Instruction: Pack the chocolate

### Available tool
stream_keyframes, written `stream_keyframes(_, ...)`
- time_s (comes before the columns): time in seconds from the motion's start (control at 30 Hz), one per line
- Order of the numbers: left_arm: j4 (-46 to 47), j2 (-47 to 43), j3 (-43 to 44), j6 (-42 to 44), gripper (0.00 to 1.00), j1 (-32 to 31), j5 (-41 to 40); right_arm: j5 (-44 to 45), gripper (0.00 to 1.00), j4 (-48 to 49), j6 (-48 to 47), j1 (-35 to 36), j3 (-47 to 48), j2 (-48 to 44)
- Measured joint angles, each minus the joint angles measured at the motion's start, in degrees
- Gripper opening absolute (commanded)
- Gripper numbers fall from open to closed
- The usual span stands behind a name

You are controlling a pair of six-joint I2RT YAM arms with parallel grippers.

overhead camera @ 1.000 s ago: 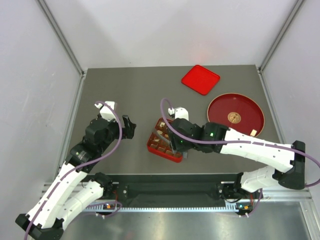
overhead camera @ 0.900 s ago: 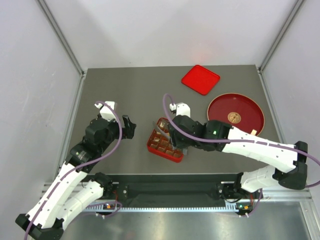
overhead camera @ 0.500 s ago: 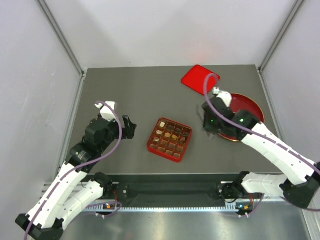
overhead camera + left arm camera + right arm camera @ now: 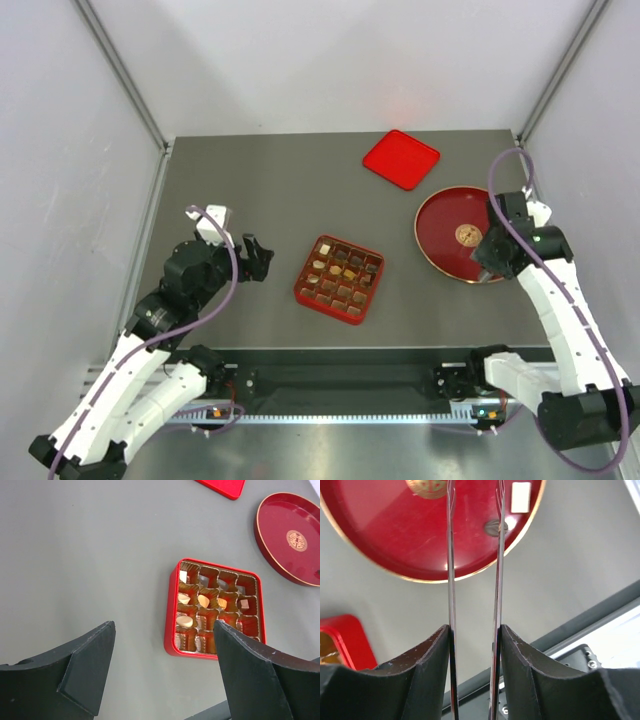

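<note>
Chocolate (image 4: 200, 601) sits in several tray (image 4: 171, 587) cells. A white piece (image 4: 521, 497) and a dark piece (image 4: 496, 527) lie on the plate (image 4: 395, 545), where the right gripper (image 4: 484, 268) hangs, parted and empty. Left gripper (image 4: 162, 628) gapes empty near the tray.

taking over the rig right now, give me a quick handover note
Pincers: left pincer open and empty, to the left of the tray; right pincer open and empty, over the round plate.
Done: most chocolates sit in tray cells; a few cells look empty.
Left: a white piece and a dark piece lie on the plate. The lid lies off at the far side and probably goes on last.
</note>
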Motion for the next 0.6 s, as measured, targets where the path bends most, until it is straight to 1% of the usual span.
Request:
stream_keyframes(0.1, 0.0, -0.6, 0.0, 0.0, 0.84, -0.4, 0.0, -0.9, 0.42, -0.1, -1.4, -3.4, 0.0, 0.9)
stream_keyframes(0.27, 0.0, -1.7, 0.0, -0.2, 0.85, -0.8, -0.1, -1.8, 0.42, -0.2, -3.4, -6.6, 0.0, 2.6)
stream_keyframes(0.43, 0.0, -2.1, 0.0, -0.3, 0.85, -1.4, -0.6, -1.8, 0.42, -0.1, -4.7, -8.5, -0.2, 2.9)
stream_keyframes(0.6, 0.0, -2.1, 0.0, -0.4, 0.85, -1.7, -0.9, -1.9, 0.42, 0.0, -5.9, -11.0, -2.4, 2.9)
